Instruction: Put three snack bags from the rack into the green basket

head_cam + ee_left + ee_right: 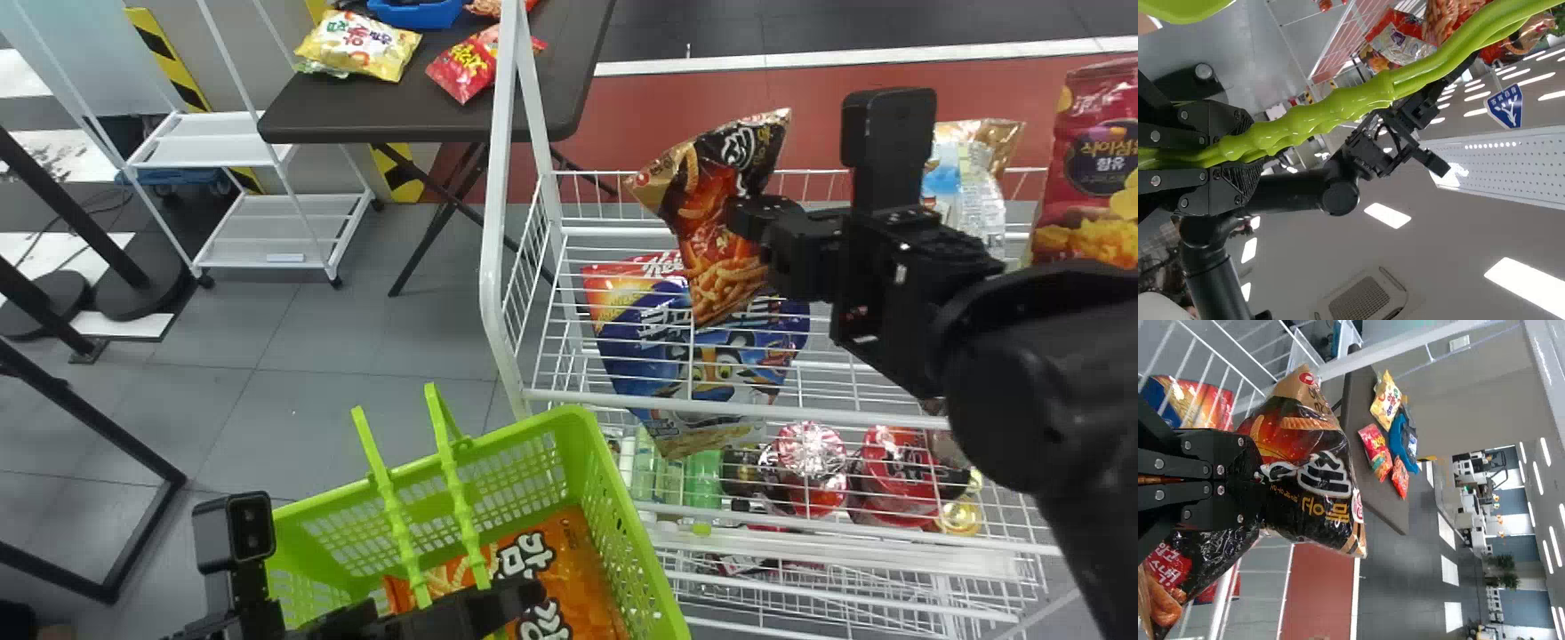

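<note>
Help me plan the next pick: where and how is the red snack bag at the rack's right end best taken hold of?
Probably by the middle of its top edge, pinched front to back from above: the red snack bag stands roughly upright in the rack, its top well up and looking flatter than the fuller body below.

Green basket (627,516): you lose its near side past the head view's bottom edge.
Orange bag (582,578): the basket's handles (402,533) and your left gripper (511,606) cover parts of it; the bottom edge cuts it.
Held snack bag (698,222): your right gripper (749,218) hides part of its side.
Blue bag (649,356): partly behind that snack bag and the wires.
Lower-shelf goods (807,462): behind wires, you can't tell each one.
</note>
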{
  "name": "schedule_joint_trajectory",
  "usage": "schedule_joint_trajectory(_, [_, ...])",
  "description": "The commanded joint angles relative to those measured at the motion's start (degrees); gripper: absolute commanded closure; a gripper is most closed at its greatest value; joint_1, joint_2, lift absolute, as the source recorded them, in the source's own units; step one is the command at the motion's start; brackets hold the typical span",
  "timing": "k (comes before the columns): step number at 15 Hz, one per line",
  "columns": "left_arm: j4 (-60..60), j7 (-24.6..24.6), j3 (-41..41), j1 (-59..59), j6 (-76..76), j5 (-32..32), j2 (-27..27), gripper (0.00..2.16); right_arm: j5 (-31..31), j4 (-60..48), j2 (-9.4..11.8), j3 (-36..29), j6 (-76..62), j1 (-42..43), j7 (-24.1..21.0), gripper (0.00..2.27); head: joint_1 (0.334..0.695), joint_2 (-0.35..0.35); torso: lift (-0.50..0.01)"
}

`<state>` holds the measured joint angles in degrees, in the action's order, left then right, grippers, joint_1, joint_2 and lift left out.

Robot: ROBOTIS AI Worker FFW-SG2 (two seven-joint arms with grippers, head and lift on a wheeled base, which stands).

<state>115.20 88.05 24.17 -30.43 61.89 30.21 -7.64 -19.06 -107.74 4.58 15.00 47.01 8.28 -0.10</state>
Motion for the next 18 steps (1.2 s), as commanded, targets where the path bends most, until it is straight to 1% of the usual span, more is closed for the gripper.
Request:
schedule_joint_trajectory(1, [-0.06,-0.07,0.00,0.20,-0.05,0.02,0.08,2.15,-5.20,-7.92,2.45,-2.52,7.98,-3.54,-0.25,2.25,0.695,0.179,0.000])
schedule_joint_trajectory(4, [-0.68,-0.16,-0.08,0.81,-0.05,0.02,0.08,2.15,-15.48,-15.57,4.74,-6.92,18.35,-7.93,-0.25,2.25,0.695,0.168,0.000])
schedule_joint_trajectory(6, [-0.94,-0.25,-0.35,1.17,-0.05,-0.06,0.17,2.15,-21.54,-17.77,5.09,-8.50,22.21,-10.48,0.01,2.25,0.695,0.173,0.000])
schedule_joint_trajectory(7, [-1.03,-0.25,-0.52,1.34,-0.05,-0.06,0.26,2.15,-23.21,-18.38,5.00,-8.59,22.92,-11.62,0.01,2.25,0.695,0.181,0.000])
schedule_joint_trajectory(8, [-1.21,-0.25,-0.79,1.43,-0.40,-0.06,0.26,2.15,-24.97,-18.65,4.91,-8.50,23.45,-12.41,0.01,2.25,0.695,0.205,0.000])
schedule_joint_trajectory(10, [-1.82,-0.25,-1.14,1.52,-0.93,-0.06,0.35,2.15,-27.79,-18.74,3.77,-8.32,24.50,-13.38,-0.08,2.25,0.695,0.227,0.000])
schedule_joint_trajectory(11, [-2.08,-0.25,-1.40,1.52,-1.28,0.02,0.35,2.15,-29.10,-18.65,2.89,-7.79,25.03,-13.82,-0.08,2.25,0.695,0.239,0.000])
schedule_joint_trajectory(12, [-2.35,-0.34,-1.58,1.69,-1.46,0.11,0.43,2.15,-30.16,-18.65,1.83,-7.36,25.03,-14.44,-0.17,2.25,0.695,0.267,0.000])
schedule_joint_trajectory(14, [-2.61,-0.34,-2.28,2.04,-1.63,0.11,0.43,2.15,-30.42,-18.21,-0.71,-5.77,24.50,-15.75,-0.17,2.25,0.695,0.303,0.000])
schedule_joint_trajectory(15, [-2.61,-0.42,-2.46,2.13,-1.63,0.11,0.52,2.15,-30.07,-17.94,-1.51,-4.72,23.45,-16.37,-0.52,2.25,0.695,0.338,0.000])
schedule_joint_trajectory(16, [-2.79,-0.51,-2.54,2.31,-1.63,0.46,0.52,2.15,-29.28,-17.42,-2.30,-3.58,21.86,-17.16,-0.87,2.25,0.695,0.350,0.000])
schedule_joint_trajectory(18, [-2.79,-0.60,-2.46,2.48,-1.63,1.17,0.52,2.15,-28.49,-16.01,-3.18,-1.64,17.12,-19.45,-1.13,2.25,0.695,0.350,0.000])
